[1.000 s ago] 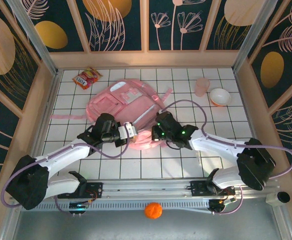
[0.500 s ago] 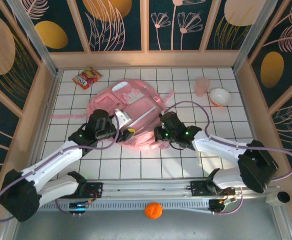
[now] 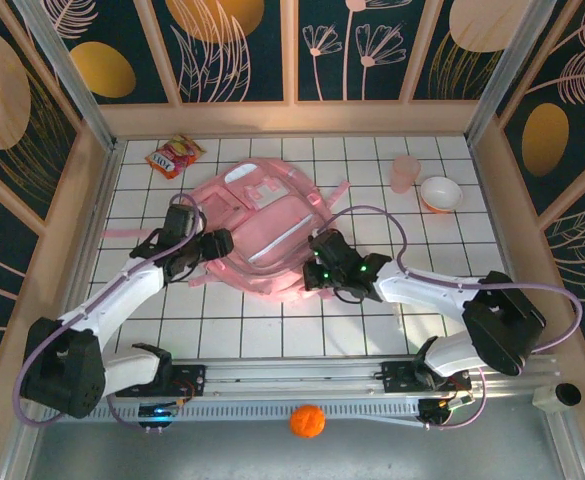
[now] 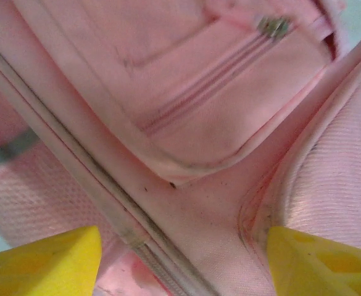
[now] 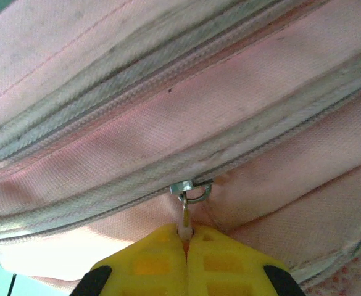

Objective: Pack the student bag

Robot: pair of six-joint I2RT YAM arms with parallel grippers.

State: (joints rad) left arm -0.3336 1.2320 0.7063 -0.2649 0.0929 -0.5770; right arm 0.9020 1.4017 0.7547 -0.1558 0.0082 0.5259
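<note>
The student bag (image 3: 262, 222), a large pale-pink backpack, lies flat in the middle of the tiled table. My left gripper (image 3: 215, 245) hovers at its left side, open. In the left wrist view its yellow fingertips (image 4: 44, 265) stand wide apart over the bag's (image 4: 229, 92) pink fabric and a zip seam, holding nothing. My right gripper (image 3: 310, 273) is at the bag's near edge. In the right wrist view the right gripper (image 5: 186, 246) is shut on the small pull tab of a metal zip slider (image 5: 190, 188), on the bag's (image 5: 168, 74) side seam.
A red snack packet (image 3: 174, 156) lies at the back left. A pink cup (image 3: 404, 173) and a white bowl (image 3: 440, 193) stand at the back right. An orange ball (image 3: 307, 421) rests on the metal ledge in front of the arm bases. Wooden walls surround the table.
My left gripper has opened and moved left, from the bag's near edge to its left side. The right gripper stays shut on the zip pull, barely shifted.
</note>
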